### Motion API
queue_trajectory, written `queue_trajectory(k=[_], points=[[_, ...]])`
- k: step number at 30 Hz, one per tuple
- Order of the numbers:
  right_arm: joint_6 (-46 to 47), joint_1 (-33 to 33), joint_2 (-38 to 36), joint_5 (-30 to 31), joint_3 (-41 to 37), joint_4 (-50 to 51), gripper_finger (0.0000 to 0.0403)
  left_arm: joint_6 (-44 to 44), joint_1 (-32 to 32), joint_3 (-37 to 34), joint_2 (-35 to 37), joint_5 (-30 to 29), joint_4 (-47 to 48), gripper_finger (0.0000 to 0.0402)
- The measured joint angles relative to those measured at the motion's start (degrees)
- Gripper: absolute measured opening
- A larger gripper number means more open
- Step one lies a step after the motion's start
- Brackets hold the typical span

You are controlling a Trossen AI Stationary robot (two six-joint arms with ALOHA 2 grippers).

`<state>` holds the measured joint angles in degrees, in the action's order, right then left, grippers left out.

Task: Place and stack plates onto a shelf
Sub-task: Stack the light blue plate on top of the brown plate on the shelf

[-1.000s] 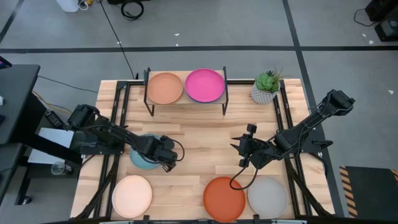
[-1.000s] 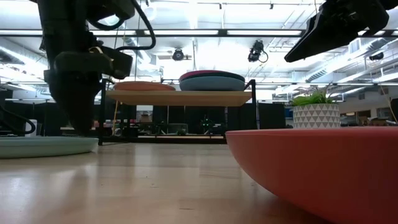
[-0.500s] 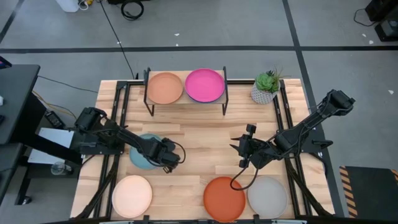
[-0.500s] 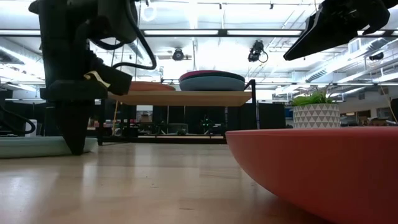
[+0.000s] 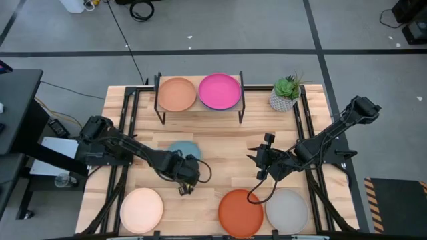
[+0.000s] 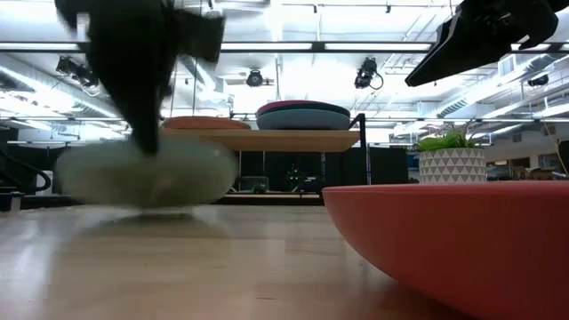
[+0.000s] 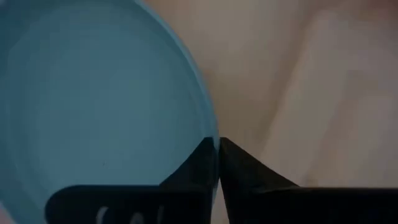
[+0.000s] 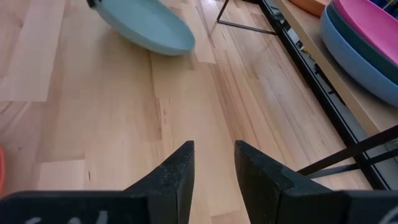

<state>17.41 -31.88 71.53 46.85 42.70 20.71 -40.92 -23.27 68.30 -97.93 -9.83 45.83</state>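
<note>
Small shelf [image 5: 200,107] standing at the table's [image 5: 220,150] far edge, near the middle. On top, a single plate and a stack of plates side by side: the single plate on the left, the stack [image 5: 219,91] on the right. To the right of the shelf, near the far right corner, a potted plant [image 5: 285,93].

Left of centre, a plate [image 5: 183,151] pinched at its rim in the left gripper [image 5: 186,180], raised off the tabletop and tilted.

Right of centre, the right gripper [image 5: 258,162] poised above bare table.

Along the near edge, three single plates: one [image 5: 141,210] at the left, one [image 5: 240,213] right of centre, one [image 5: 287,210] just beside it, farther right.
</note>
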Motion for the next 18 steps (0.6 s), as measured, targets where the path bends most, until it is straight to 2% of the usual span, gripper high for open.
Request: queue_trajectory(k=[5,12,14,18], points=[[0.00,0.00,0.00,-0.02,0.00,0.01,0.0121,9.93,-2.44,12.88,0.00,-8.91,7.43,0.0019],[-0.45,0.13,0.00,0.02,-0.02,0.00,0.0121,23.70,-3.17,30.54,0.21,-32.72,17.81,0.0021],[-0.46,0.13,0.00,0.02,-0.02,-0.03,0.0121,25.11,-0.95,32.58,0.22,-34.73,21.17,0.0019],[-0.46,0.13,0.00,0.02,-0.02,-0.07,0.0121,25.44,6.46,32.22,0.47,-33.19,27.55,0.0019]])
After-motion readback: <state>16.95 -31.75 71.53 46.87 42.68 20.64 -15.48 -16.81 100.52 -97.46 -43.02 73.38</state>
